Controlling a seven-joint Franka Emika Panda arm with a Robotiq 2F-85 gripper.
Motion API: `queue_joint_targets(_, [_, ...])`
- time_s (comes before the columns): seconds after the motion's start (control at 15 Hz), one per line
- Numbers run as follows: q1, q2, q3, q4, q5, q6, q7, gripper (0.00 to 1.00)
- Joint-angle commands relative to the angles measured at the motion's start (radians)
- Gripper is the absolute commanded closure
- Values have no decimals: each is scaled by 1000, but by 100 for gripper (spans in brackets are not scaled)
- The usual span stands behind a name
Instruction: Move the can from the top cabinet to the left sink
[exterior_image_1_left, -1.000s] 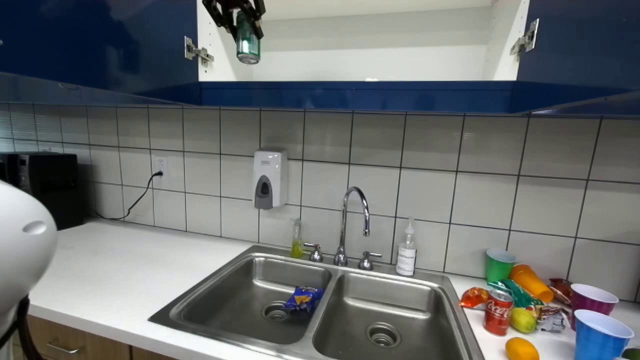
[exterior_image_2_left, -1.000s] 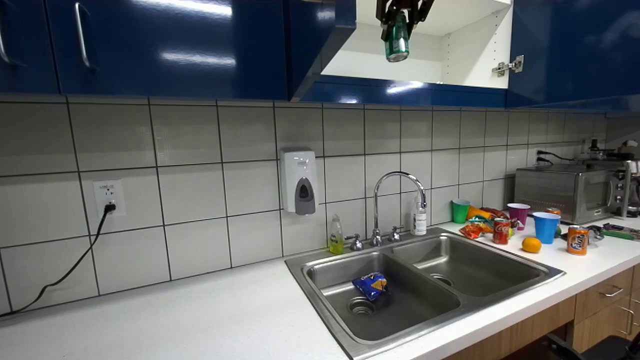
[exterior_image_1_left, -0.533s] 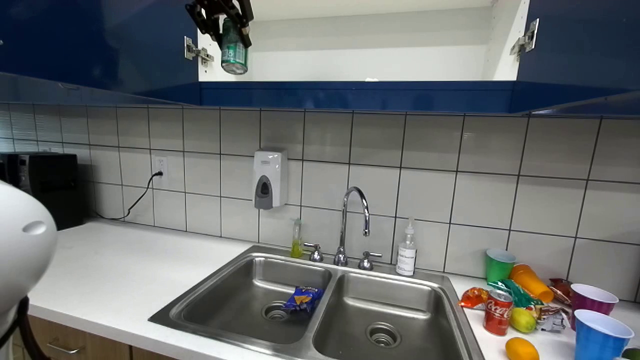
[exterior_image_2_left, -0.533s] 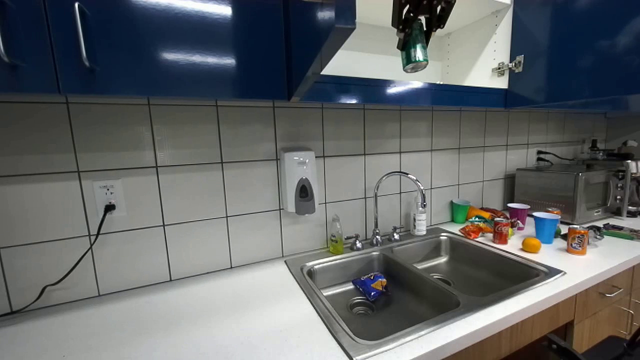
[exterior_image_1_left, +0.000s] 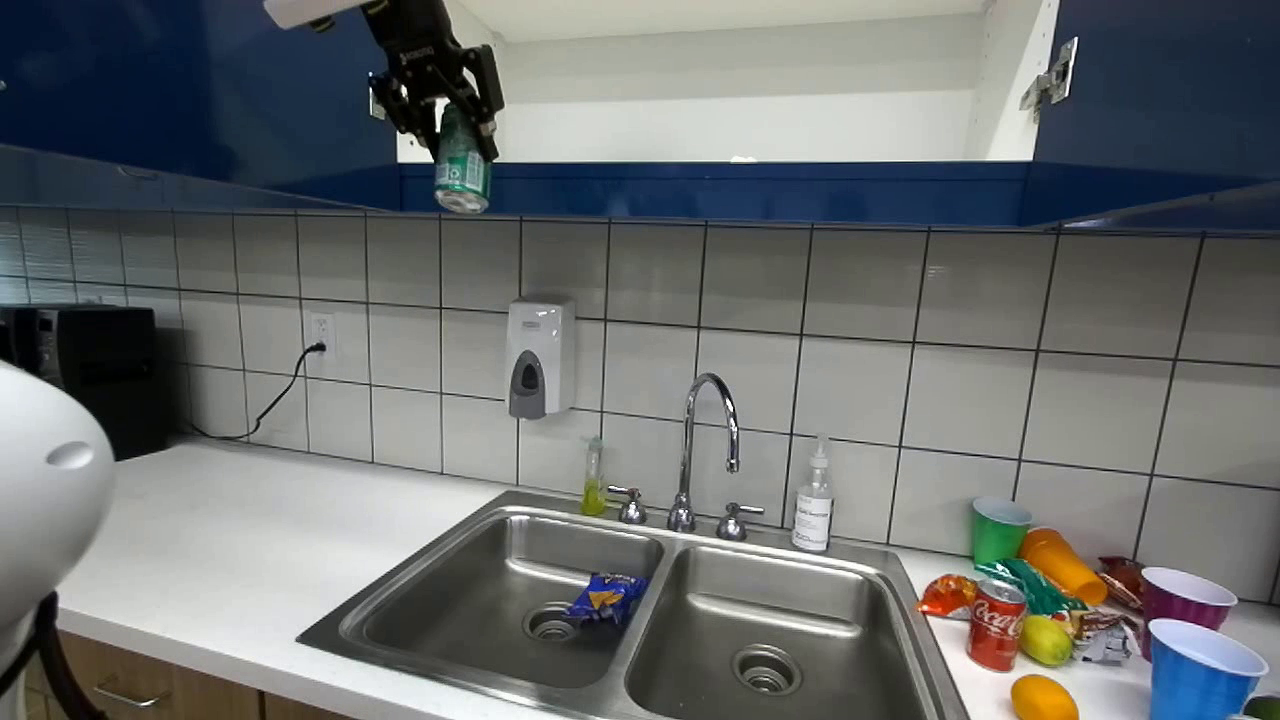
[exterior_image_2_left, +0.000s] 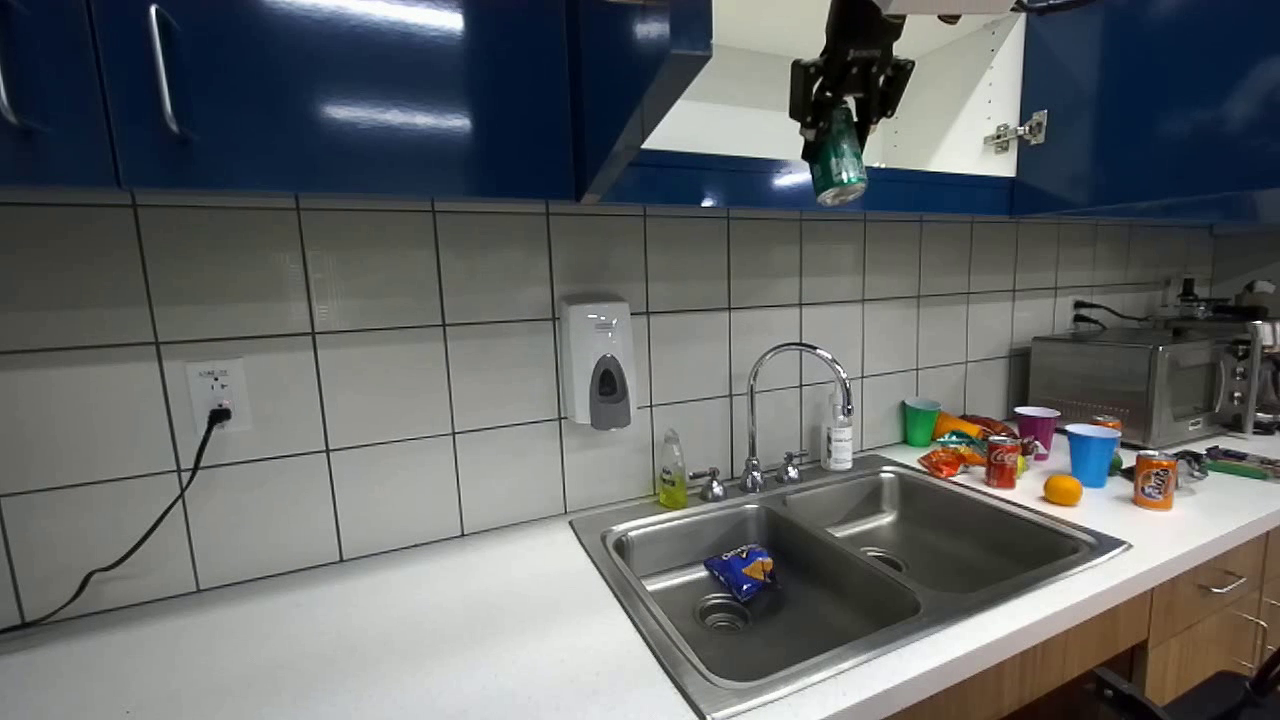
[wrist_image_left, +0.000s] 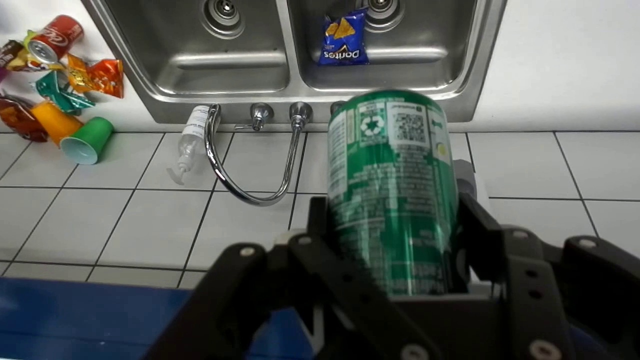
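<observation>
Jaws clenched on the can (wrist_image_left: 392, 195), we hold it in front of the top cabinet (exterior_image_1_left: 750, 70). If we swing wide on the way down to the left sink (exterior_image_1_left: 455, 605), it could strike the faucet (exterior_image_1_left: 686, 450); if our pressure slackens, the glossy can could drop. It sits between the jaws, slightly tilted, lower end jutting beyond them.
</observation>
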Motion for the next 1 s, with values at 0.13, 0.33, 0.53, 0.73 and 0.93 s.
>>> queue_joint_targets(0.13, [14,-20,-5,-105,24,100,-32,62])
queue_joint_targets(0.33, [14,-19,-6,-157,30,143,-28,62])
queue_joint_targets(0.53, [11,-13,-4,-197,31,166,-24,62])
queue_joint_targets(0.73, [9,-8,-4,-224,31,183,-23,62])
queue_joint_targets(0.93, [5,6,-4,-252,25,214,-23,62])
